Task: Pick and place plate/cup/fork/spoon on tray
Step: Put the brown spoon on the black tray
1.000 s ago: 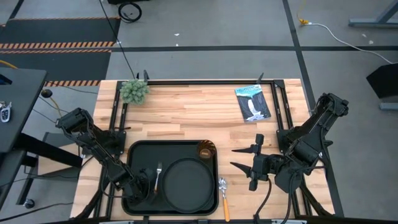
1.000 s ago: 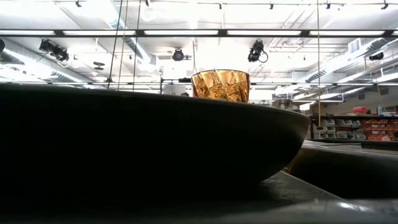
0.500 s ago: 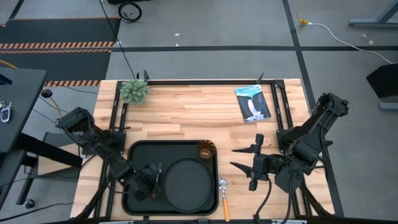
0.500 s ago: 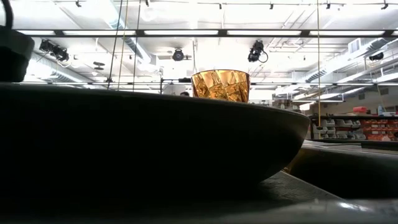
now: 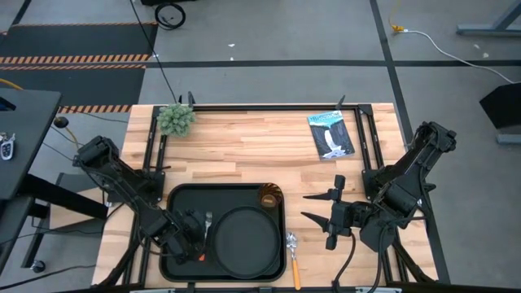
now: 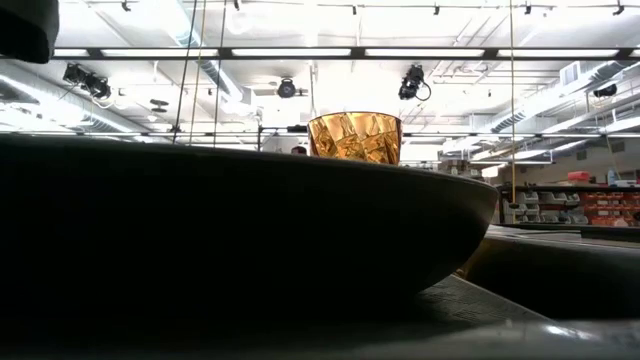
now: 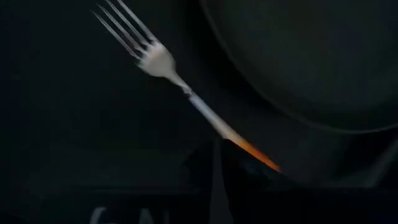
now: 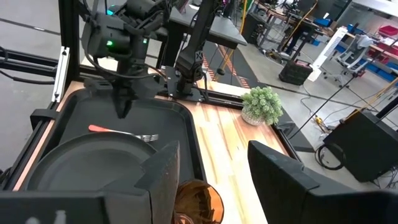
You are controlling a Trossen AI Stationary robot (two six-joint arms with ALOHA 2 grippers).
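Note:
The black tray (image 5: 181, 203) lies at the table's near edge. On it rest the round black plate (image 5: 248, 240), the amber cup (image 5: 269, 196) in its far right corner, and the fork (image 5: 207, 221), flat left of the plate. My left gripper (image 8: 122, 114) is shut and points down just above the fork's orange handle (image 8: 99, 129), apart from it. The spoon (image 5: 291, 242) lies on the wood right of the tray, orange handle (image 5: 296, 273) toward the near edge. My right gripper (image 5: 312, 207) is open and empty, right of the spoon.
A small green plant (image 5: 175, 120) stands at the far left and a booklet (image 5: 331, 134) lies at the far right. Black frame rails (image 5: 155, 150) run along both sides. Bare wood (image 5: 244, 155) lies between the tray and the far edge.
My left gripper has gone up from the tray; in the low view its dark body climbs out at the top left. The fork's orange handle end, covered by the gripper before, now shows. The fork stays flat on the tray.

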